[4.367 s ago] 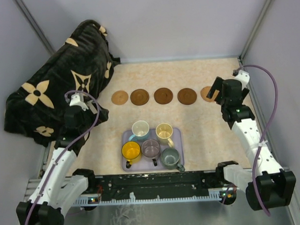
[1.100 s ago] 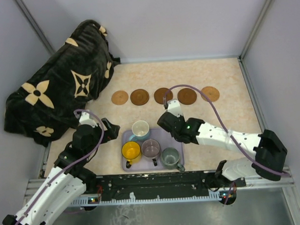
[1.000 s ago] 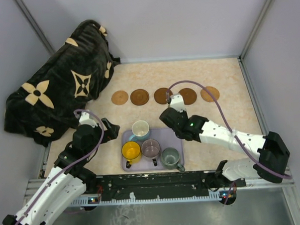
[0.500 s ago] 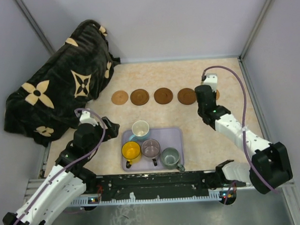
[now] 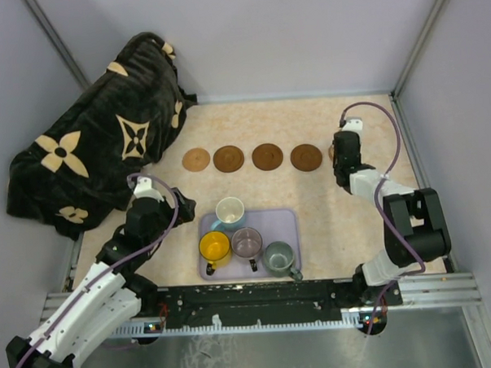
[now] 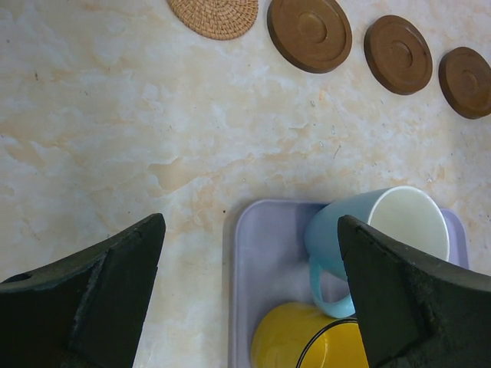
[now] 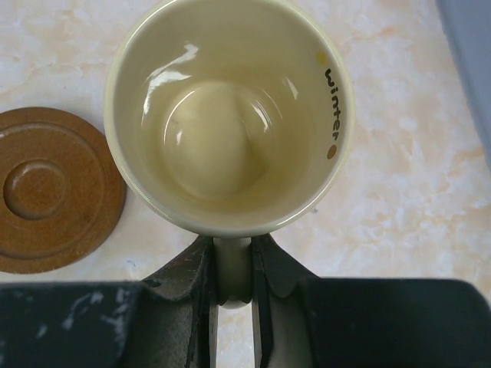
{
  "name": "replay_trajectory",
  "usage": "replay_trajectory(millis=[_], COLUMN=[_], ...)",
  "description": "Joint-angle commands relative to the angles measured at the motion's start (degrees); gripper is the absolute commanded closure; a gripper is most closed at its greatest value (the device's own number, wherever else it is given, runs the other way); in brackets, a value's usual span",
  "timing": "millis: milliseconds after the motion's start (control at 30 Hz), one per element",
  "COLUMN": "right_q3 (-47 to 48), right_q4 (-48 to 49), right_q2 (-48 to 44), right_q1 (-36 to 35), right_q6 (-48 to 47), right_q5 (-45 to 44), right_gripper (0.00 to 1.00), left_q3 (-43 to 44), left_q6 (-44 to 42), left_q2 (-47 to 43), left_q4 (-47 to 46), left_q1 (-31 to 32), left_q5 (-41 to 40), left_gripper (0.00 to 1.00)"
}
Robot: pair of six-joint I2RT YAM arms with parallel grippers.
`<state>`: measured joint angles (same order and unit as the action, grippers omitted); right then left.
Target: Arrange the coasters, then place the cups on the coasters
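cream cup arriving at the far-right coaster
the right gripper (image 7: 232,268) pinches the cream cup (image 7: 230,115) by its handle, jaws nearly closed, at the far right end of the row of coasters (image 5: 268,157). its own coaster is hidden beneath, so gauge centring off the neighbouring coaster (image 7: 46,188), lower level, and release only once seated. the left gripper (image 6: 252,230) hangs wide open and empty over the tray (image 6: 261,253).

4 cups (image 5: 247,242) on tray (image 5: 285,224), coasters (image 5: 268,157) in row

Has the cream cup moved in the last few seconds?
Yes. The cream cup, held by the right gripper, has left the lavender tray for the right end of the coaster row.
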<state>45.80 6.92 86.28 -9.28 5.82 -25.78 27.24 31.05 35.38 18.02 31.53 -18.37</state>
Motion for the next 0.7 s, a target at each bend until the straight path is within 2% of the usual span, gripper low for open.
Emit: replay_trajectory(millis=[0,200,667], right_q3=[5.8,6.1,4.9], right_q4=[11.9,14.2,16.3], right_q2=[0.7,1.8,3.3], right_q1=[2.6,4.8,5.0], right_q6=[-3.1,-5.4,-7.9], right_q5=[4.1,8.3,7.4], right_gripper=[1.00,1.00,1.00], left_q3=[0.0,-0.1,-0.2], left_q6=[-0.7,-1.0,-1.0], left_q2=[1.0,2.9,4.2], left_q4=[-3.2,-4.4,-5.5], left_q1=[0.3,0.3,0.3], left_q5=[-1.0,-1.0,-0.3], left_gripper=[0.00,0.00,0.00])
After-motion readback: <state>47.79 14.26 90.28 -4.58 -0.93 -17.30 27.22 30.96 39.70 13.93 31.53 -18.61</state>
